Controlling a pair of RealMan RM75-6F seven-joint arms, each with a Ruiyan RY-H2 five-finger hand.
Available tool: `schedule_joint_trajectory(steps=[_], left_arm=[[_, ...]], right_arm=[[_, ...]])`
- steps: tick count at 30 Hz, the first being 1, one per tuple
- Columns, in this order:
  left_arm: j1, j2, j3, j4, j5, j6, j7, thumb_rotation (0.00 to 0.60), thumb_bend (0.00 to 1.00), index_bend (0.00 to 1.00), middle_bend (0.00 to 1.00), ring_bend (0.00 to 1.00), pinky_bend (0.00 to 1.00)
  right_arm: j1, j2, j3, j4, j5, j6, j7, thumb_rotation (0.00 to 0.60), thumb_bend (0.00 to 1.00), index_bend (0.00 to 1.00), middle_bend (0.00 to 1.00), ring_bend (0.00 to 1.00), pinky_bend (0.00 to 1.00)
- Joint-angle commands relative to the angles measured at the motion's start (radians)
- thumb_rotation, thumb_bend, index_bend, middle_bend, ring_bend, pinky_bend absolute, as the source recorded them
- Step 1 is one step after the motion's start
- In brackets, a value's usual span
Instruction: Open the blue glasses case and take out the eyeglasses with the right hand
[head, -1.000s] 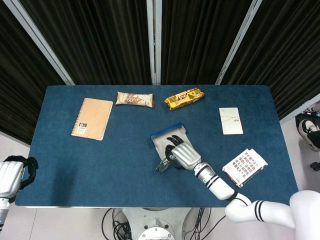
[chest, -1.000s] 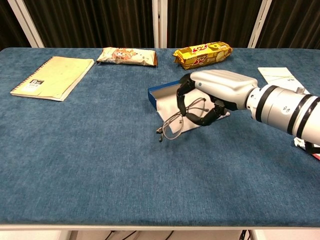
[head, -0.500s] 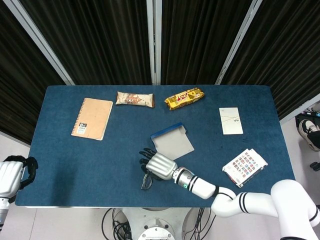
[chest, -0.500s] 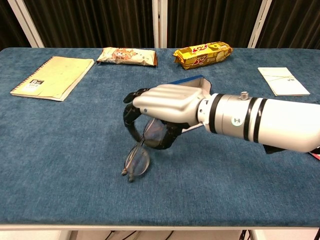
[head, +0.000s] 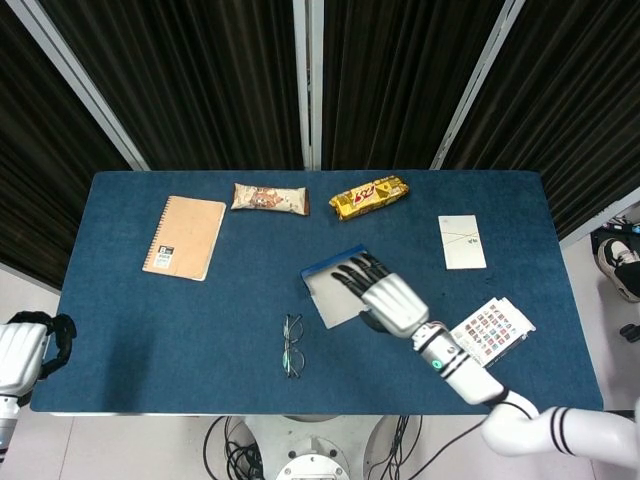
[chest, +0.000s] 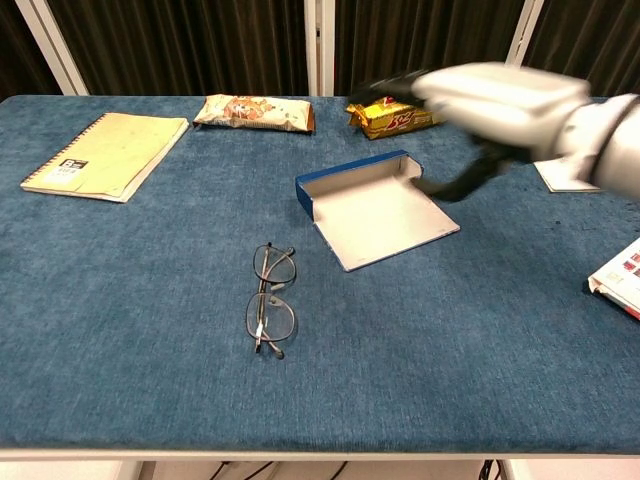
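Eyeglasses (chest: 270, 300) lie on worktop (chest: 120, 330) beside open case (chest: 375, 205). Right hand (head: 385, 298) above case, fingers apart, empty. Risk: low sweep could knock case.

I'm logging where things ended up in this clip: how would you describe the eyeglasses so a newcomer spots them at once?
On the blue table, look near the front edge, just left of centre. In front and left of the open blue glasses case the eyeglasses lie folded on the cloth, with no robot hand touching them. They are the only thin wire-framed object; everything else is the open case, flat paper or snack packs.
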Motion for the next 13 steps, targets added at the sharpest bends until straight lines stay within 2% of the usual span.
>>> schedule_joint_trajectory(steps=[1, 4, 8, 13], left_arm=[[0.0, 0.0, 0.0, -0.001, 0.0, 0.0, 0.003, 0.6, 0.58, 0.65, 0.65, 0.46, 0.38], [0.001, -0.001, 0.0, -0.003, 0.0, 0.002, 0.006, 0.6, 0.58, 0.65, 0.65, 0.46, 0.38], [0.002, -0.001, 0.0, -0.003, 0.0, 0.003, 0.01, 0.6, 0.58, 0.65, 0.65, 0.46, 0.38], [0.002, -0.003, 0.0, -0.004, -0.001, 0.005, 0.017, 0.6, 0.58, 0.65, 0.65, 0.46, 0.38]], right_arm=[[-0.141, 0.137, -0.058, -0.099, -0.009, 0.159, -0.015, 0.6, 0.29, 0.05, 0.09, 0.0, 0.0], [-0.238, 0.205, -0.095, -0.14, -0.02, 0.268, 0.001, 0.6, 0.25, 0.03, 0.09, 0.0, 0.0], [-0.362, 0.265, -0.138, -0.156, -0.045, 0.405, 0.063, 0.6, 0.25, 0.03, 0.08, 0.0, 0.0], [-0.451, 0.296, -0.167, -0.152, -0.075, 0.484, 0.121, 0.6, 0.26, 0.03, 0.09, 0.0, 0.0]])
